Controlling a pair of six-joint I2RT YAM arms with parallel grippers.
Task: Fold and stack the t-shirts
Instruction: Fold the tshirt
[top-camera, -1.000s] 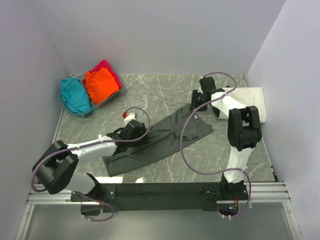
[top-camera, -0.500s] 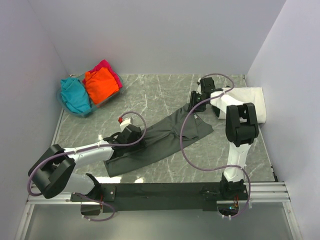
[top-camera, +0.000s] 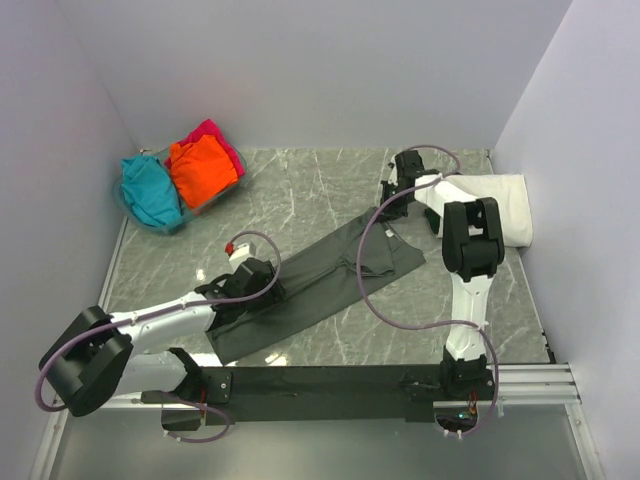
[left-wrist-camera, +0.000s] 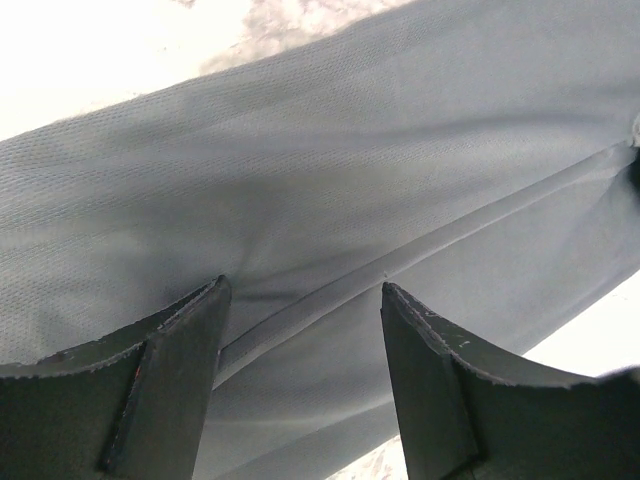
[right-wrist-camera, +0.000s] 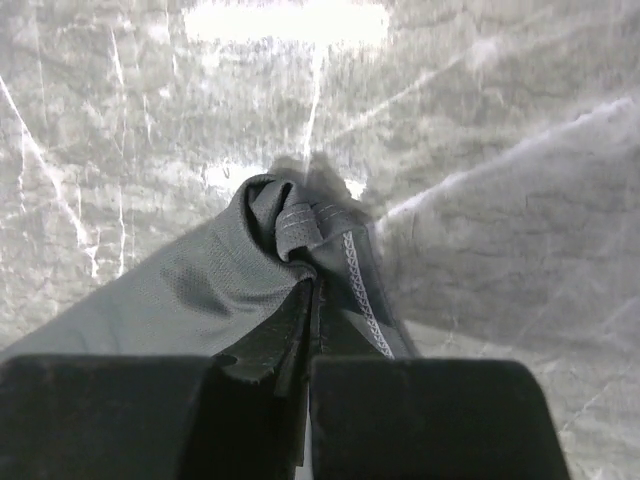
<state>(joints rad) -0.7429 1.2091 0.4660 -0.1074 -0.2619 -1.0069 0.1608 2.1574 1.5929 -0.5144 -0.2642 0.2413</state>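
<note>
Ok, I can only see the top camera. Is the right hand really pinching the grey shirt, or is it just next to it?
Observer: It's really pinching. In the right wrist view the right gripper is shut on a bunched, stitched edge of the dark grey t-shirt.
Operator: And the other hand, is it grabbing too?
Observer: No. The left wrist view shows the left gripper open, with its fingers spread apart above the cloth.
Operator: Is the shirt flat under there?
Observer: Mostly. One raised fold line runs slantwise across the cloth and passes between the two fingers.
</note>
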